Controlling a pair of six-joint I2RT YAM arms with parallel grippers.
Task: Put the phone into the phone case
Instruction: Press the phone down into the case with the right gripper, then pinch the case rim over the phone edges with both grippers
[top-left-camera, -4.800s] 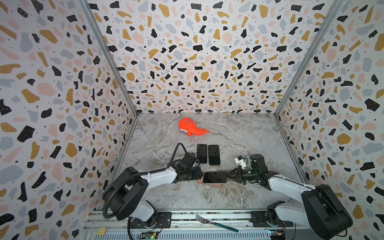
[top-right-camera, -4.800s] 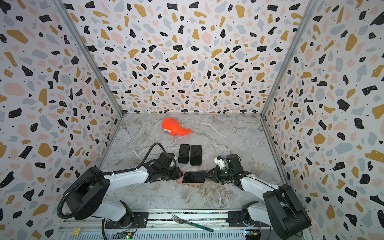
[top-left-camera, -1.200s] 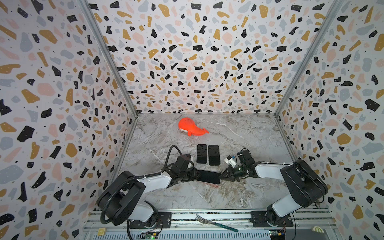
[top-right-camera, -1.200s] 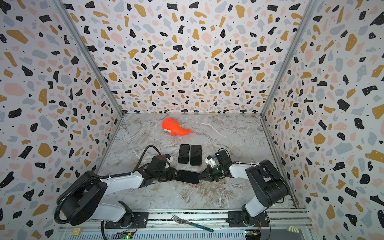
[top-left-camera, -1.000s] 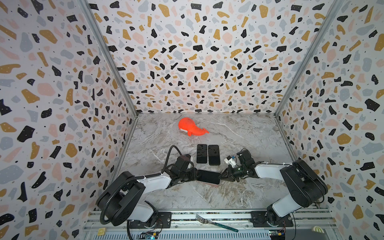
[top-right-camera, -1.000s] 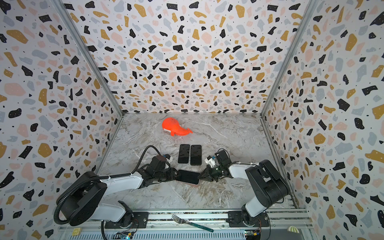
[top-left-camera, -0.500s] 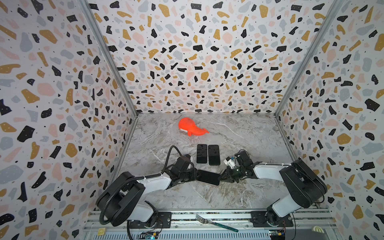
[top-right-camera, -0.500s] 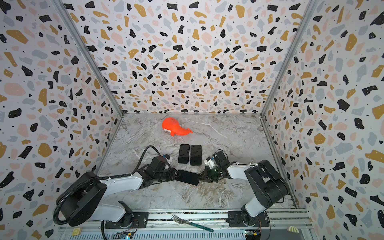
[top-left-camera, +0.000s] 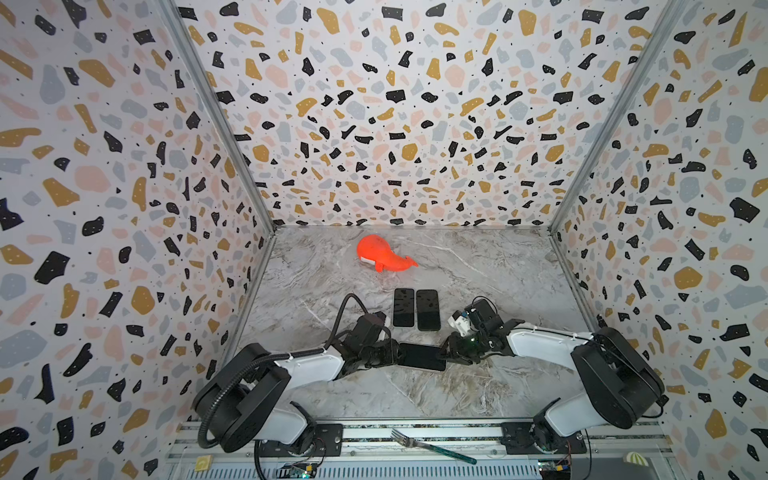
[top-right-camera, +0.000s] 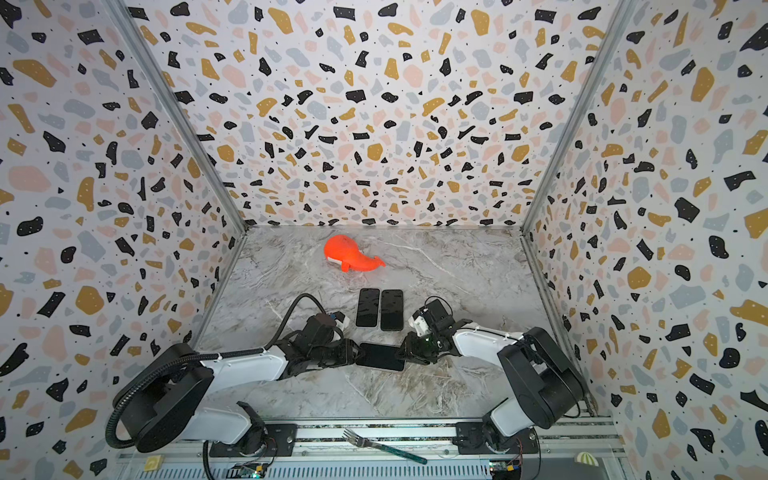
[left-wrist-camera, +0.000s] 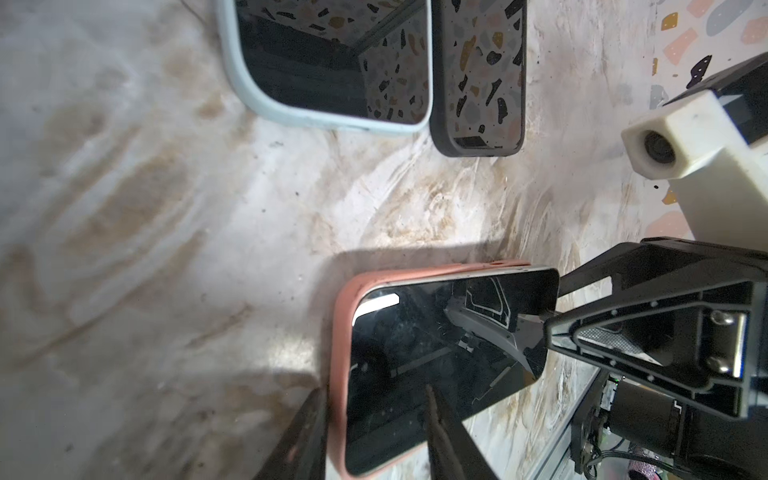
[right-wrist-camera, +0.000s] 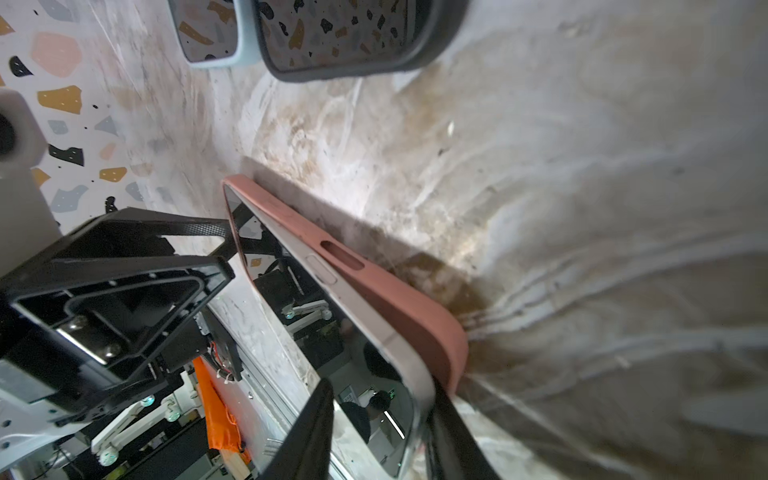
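Observation:
The phone (top-left-camera: 422, 356) (top-right-camera: 380, 356), black screen up, lies crosswise between both grippers in a pink phone case (left-wrist-camera: 338, 353) (right-wrist-camera: 395, 307). Its left end sits in the case. Its right end (right-wrist-camera: 307, 316) stands a little out of the case, silver edge showing. My left gripper (top-left-camera: 397, 354) (left-wrist-camera: 374, 390) is shut on the case's left end, one finger under the case and one on the screen. My right gripper (top-left-camera: 445, 353) (right-wrist-camera: 380, 386) is open around the phone's right end, one finger clear of the screen and one behind the phone's edge.
Two other cased phones (top-left-camera: 404, 307) (top-left-camera: 428, 309) lie side by side just behind the grippers. An orange whale toy (top-left-camera: 380, 257) sits further back. A fork (top-left-camera: 432, 446) rests on the front rail. Patterned walls close in the left, right and back.
My right gripper's jaws have spread apart around the phone's right end. The left gripper keeps its hold, and the phone has shifted slightly to the right and turned a little straighter over the last second.

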